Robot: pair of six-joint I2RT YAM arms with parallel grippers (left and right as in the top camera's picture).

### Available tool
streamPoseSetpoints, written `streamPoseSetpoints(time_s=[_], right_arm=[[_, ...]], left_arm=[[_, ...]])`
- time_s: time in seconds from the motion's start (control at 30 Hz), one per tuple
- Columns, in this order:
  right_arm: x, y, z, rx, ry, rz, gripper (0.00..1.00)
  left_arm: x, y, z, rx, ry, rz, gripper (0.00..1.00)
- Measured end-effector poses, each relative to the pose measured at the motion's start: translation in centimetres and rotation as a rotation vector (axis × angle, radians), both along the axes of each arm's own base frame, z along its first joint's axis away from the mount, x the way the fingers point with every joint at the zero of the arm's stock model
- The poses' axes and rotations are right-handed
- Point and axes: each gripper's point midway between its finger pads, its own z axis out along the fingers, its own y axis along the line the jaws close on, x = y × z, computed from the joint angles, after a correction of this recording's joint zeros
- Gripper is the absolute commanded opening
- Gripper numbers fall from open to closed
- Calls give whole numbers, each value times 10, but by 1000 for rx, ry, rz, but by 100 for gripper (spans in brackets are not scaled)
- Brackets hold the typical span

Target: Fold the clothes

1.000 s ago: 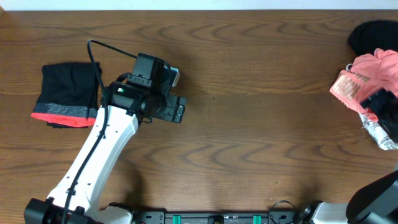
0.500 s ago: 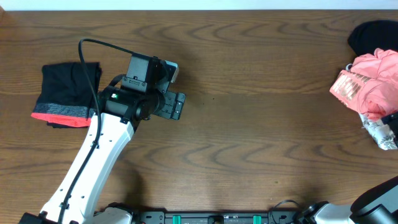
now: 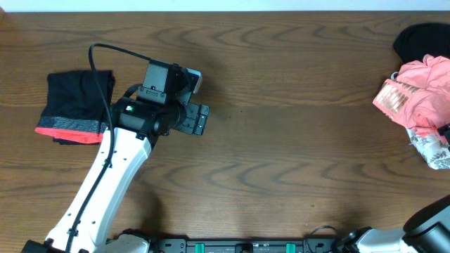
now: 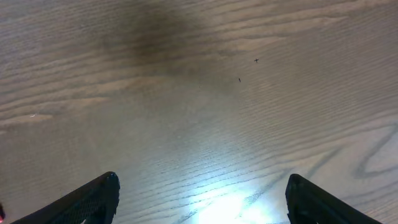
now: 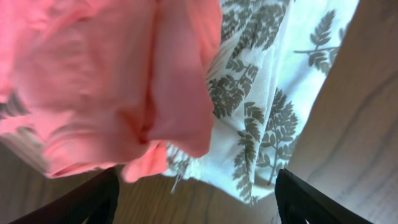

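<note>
The clothes point(image 3: 76, 105), black leggings with a coral-red edge, lie folded in a compact bundle at the table's left. My left gripper point(image 3: 200, 119) hovers to their right over bare wood, clear of them. In the left wrist view that gripper point(image 4: 202, 186) is open, with only table between its fingers. My right gripper point(image 5: 196, 196) is open just below a pink garment point(image 5: 106, 81) and a white floral cloth point(image 5: 273, 93), holding nothing. It is almost out of the overhead view at the right edge.
At the far right lies a pile: the pink garment point(image 3: 422, 95), the white floral cloth point(image 3: 432, 149) and a black item point(image 3: 420, 39) behind them. The left arm's cable point(image 3: 105, 60) loops above the folded leggings.
The right arm has moved down and to the right, still at the pile and nearly out of the overhead view. The left arm shifted slightly up and left, then held still.
</note>
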Motion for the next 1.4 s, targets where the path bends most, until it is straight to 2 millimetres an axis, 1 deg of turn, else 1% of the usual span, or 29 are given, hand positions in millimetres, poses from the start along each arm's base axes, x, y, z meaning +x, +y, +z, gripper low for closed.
streamPoseSetpoints(time_s=[0.13,0.23,0.33,0.5,0.63,0.77,0.87,0.9,0.93,1.0,1.03,1.23,1.4], right_arm=[[4,-6,-20,17,15,-1,77],[7,-10,-29,17,15,-3,72],[10,-16,-30,2,2,-8,71],[13,-25,-28,-25,-20,-15,64],[16,-28,-28,-36,-30,-15,63],[15,-28,-38,-20,-17,-15,63],[15,-26,-52,10,-1,-12,58],[16,-25,-56,19,-1,-10,54],[18,-24,-60,32,-5,-8,43],[21,-22,-62,41,-16,7,10],[23,-22,-62,46,-27,9,1],[35,-20,-56,54,-94,36,1],[42,-11,-52,89,-137,76,1]], left_arm=[[0,0,0,1,-1,-2,86],[0,0,0,1,-1,-2,86],[0,0,0,1,-1,-2,86],[0,0,0,1,-1,-2,86],[0,0,0,1,-1,-2,86],[0,0,0,1,-1,-2,86],[0,0,0,1,-1,-2,86],[0,0,0,1,-1,-2,86],[0,0,0,1,-1,-2,86],[0,0,0,1,0,-2,86],[0,0,0,1,0,-2,86],[0,0,0,1,-1,-2,86],[0,0,0,0,-3,-2,86]])
